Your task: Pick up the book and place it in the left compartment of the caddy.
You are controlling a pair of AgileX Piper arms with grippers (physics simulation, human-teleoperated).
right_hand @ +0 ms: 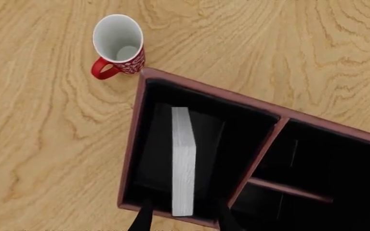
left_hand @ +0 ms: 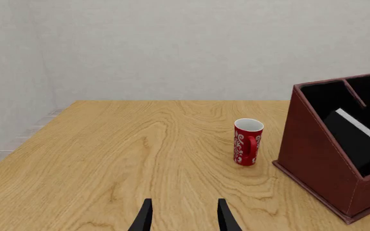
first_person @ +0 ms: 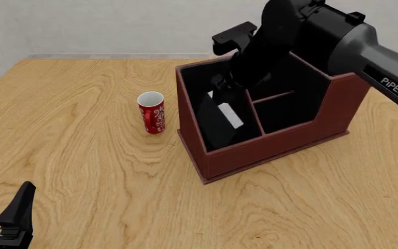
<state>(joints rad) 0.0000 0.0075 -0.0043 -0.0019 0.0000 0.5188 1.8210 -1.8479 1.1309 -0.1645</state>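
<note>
The black book (first_person: 216,124) with its white page edge leans tilted inside the left compartment (first_person: 197,85) of the red-brown caddy (first_person: 275,148). My right gripper (first_person: 221,88) hangs over that slot, open, its fingers straddling the book's upper end without gripping it. In the right wrist view the book (right_hand: 183,159) lies in the slot (right_hand: 150,149) between my fingertips (right_hand: 183,222). My left gripper (first_person: 2,202) is open and empty at the near left of the table. The left wrist view shows its gripper (left_hand: 183,217), the caddy (left_hand: 313,154) and the book (left_hand: 358,139).
A small red patterned cup (first_person: 151,112) stands just left of the caddy; it also shows in the left wrist view (left_hand: 248,142) and the right wrist view (right_hand: 117,45). The caddy's other sections (first_person: 282,111) hold nothing. The wooden table (first_person: 81,171) ends at a grey wall behind.
</note>
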